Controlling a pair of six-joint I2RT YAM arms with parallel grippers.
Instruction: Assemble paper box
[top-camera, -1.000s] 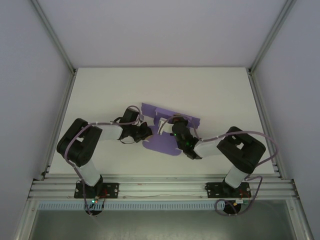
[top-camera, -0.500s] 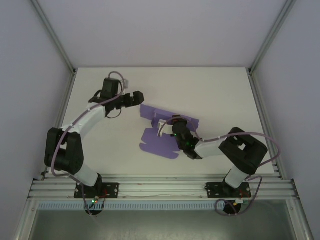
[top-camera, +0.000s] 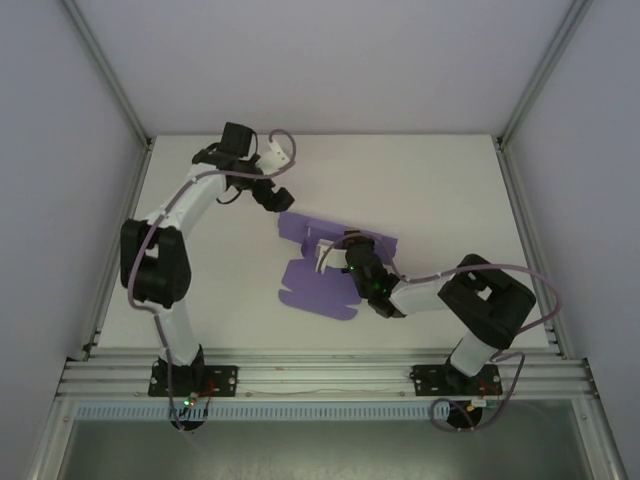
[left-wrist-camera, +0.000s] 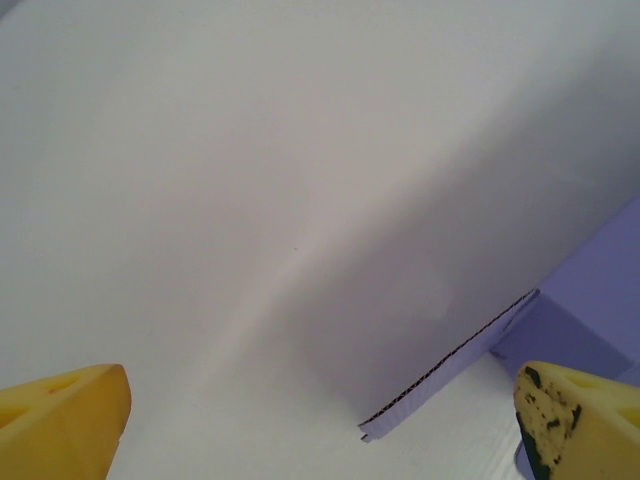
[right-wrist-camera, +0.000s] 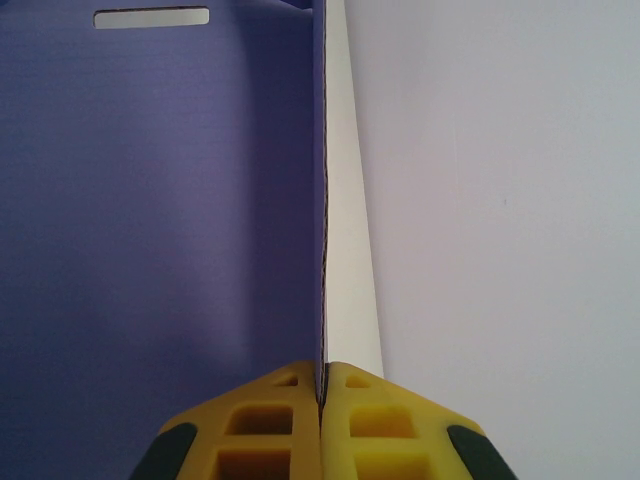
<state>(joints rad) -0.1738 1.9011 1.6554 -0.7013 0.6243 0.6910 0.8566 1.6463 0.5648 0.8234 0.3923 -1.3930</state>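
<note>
While the paper box (top-camera: 318, 288) lies as a partly folded purple sheet near the middle of the white table (top-camera: 440, 190), the right gripper (top-camera: 334, 252) is closed on one of its flaps. In the right wrist view, the right gripper (right-wrist-camera: 322, 392) has its two yellow fingertips (right-wrist-camera: 275, 400) pressed together with the thin card edge pinched between them. The pinched flap of the paper box (right-wrist-camera: 150, 200) runs straight away from the jaws, seen edge-on. A broad purple panel lies to its left, with a narrow slot (right-wrist-camera: 151, 17) near the top of that view. Bare table surface (right-wrist-camera: 500, 200) lies to the right of the flap.

In the overhead view, the right arm (top-camera: 480, 300) reaches in from the near right side and crosses over the right part of the sheet. The near part of the sheet lies flat, with rounded tabs along its near edge.

The left arm (top-camera: 185, 215) is extended toward the far left of the table. The left gripper (top-camera: 273, 194) is just beyond the far left corner of the sheet. In the left wrist view, the left gripper (left-wrist-camera: 320, 430) has its jaws wide apart, with nothing between them. A corner of the paper box (left-wrist-camera: 600, 290) is near the right-hand fingertip, and contact cannot be determined
</note>
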